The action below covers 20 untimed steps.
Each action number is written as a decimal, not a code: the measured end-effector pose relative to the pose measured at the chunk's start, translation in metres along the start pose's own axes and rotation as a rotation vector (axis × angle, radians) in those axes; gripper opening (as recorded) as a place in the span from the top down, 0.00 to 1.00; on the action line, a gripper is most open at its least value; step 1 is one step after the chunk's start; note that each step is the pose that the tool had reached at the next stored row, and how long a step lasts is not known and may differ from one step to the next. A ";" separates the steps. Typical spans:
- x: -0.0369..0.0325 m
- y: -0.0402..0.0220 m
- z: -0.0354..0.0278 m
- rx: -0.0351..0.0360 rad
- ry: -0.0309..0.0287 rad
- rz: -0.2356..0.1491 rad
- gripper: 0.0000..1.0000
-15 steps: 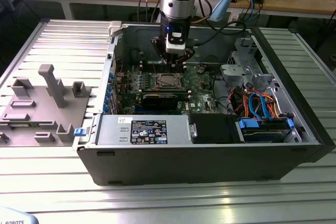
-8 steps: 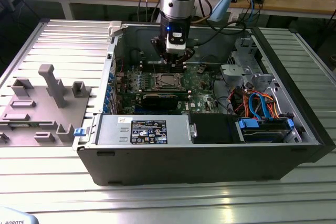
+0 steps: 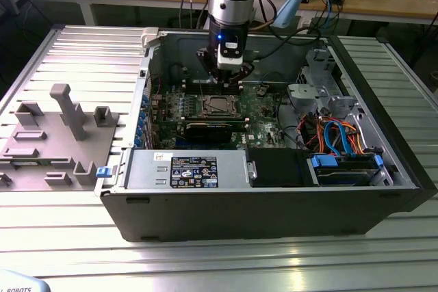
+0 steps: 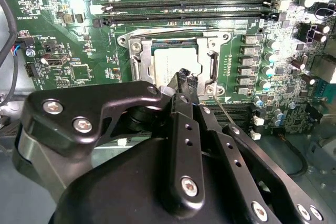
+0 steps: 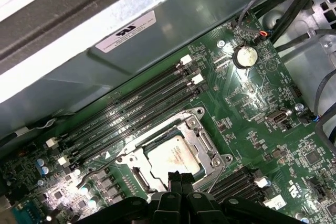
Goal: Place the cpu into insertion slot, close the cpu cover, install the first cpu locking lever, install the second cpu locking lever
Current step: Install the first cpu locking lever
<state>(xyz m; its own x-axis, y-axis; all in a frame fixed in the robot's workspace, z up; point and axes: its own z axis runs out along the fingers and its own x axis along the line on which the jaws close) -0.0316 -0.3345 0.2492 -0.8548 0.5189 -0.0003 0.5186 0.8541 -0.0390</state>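
My black two-fingered gripper (image 3: 226, 78) hangs inside the open dark-grey computer case (image 3: 383, 169), just above the centre of the green motherboard (image 3: 260, 111), a little above the middle of the exterior view. In both wrist views my fingertips (image 5: 180, 178) are pressed together with no gap between them, and they grip nothing; their tip sits at the edge of the socket.

The small flat square cpu with its silver-grey metal top (image 5: 173, 156) lies flat in the square, silver-rimmed insertion slot (image 5: 137, 174), low in the middle of the first wrist view. In the second wrist view it (image 4: 168, 64) sits just above centre, with the thin silver metal cpu cover (image 4: 212, 43) lying down around it as a frame, the chip showing through its square window. A thin wire locking lever (image 4: 224, 109) runs slantwise beside the socket, close to my fingertips (image 4: 185, 80).

Long black memory slots (image 5: 131, 108) run in parallel rows beside the socket. At the left of the exterior view, a grey plastic fixture block (image 3: 58, 138) rests on the ribbed aluminium table (image 3: 219, 258).
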 end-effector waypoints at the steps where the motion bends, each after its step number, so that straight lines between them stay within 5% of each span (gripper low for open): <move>1: 0.0000 0.0000 0.0000 0.0000 -0.0001 -0.003 0.89; 20: 0.0000 0.0000 0.0000 0.0001 -0.0018 -0.044 0.89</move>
<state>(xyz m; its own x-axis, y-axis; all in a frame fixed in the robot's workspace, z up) -0.0316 -0.3344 0.2492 -0.8770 0.4805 -0.0003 0.4802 0.8763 -0.0392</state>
